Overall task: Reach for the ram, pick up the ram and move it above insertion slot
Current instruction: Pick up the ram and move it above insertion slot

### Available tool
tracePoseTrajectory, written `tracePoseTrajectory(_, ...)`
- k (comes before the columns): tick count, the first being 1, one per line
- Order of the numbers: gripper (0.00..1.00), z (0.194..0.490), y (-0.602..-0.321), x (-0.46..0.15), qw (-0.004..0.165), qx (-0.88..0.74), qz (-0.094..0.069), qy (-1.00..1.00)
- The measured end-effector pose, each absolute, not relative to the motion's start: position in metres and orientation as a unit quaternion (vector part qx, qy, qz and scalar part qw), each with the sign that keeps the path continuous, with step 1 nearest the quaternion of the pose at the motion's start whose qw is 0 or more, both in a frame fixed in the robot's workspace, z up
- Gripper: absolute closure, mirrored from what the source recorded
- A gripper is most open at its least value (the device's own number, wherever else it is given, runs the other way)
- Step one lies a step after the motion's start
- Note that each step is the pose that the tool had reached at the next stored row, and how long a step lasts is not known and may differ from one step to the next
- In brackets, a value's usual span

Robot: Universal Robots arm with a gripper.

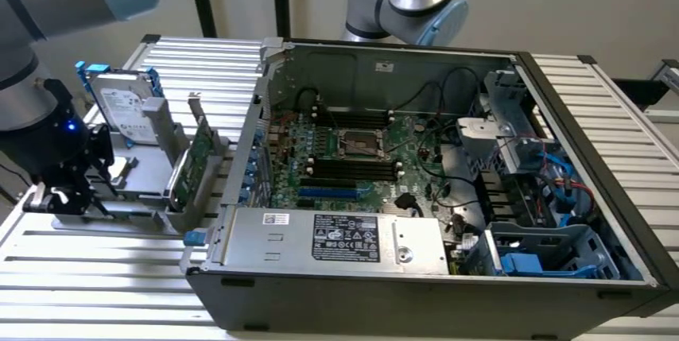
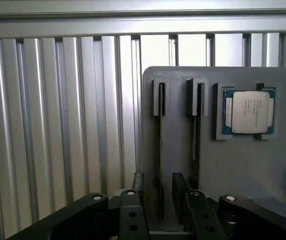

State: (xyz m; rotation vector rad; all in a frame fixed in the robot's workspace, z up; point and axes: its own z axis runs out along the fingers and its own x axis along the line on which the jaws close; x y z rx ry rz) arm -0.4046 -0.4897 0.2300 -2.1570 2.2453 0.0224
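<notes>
**Q:** Wrist view: how do your fingers stand?
**A:** My fingers (image 2: 138, 187) are spread, one on each side of the ram (image 2: 160, 150). A gap shows between each finger and the stick, so I pinch nothing.

**Q:** Where is the ram?
**A:** It stands on edge in the outermost slot of the grey holder (image 2: 243, 170). Beyond it are a second slot (image 2: 196, 130) and then a processor (image 2: 248, 111). The holder lies on the ribbed tabletop (image 2: 57, 125).

**Q:** How does the ram look?
**A:** Edge-on, it is a thin dark strip, and neither chips nor a green face can be made out. Its near end is lost behind my own black body. I cannot tell whether the second slot holds a stick.

**Q:** And the exterior view?
**A:** My arm (image 1: 32, 110) reaches down over the holder at that view's left. A hard drive (image 1: 119, 102) and a green card (image 1: 191, 168) stand there, beside the open computer case (image 1: 424, 293).
</notes>
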Motion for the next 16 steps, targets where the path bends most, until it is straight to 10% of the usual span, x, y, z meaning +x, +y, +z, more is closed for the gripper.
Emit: tracePoseTrajectory(16,0.64,0.204,-0.486,-0.405,0.015,-0.693,0.008,0.721)
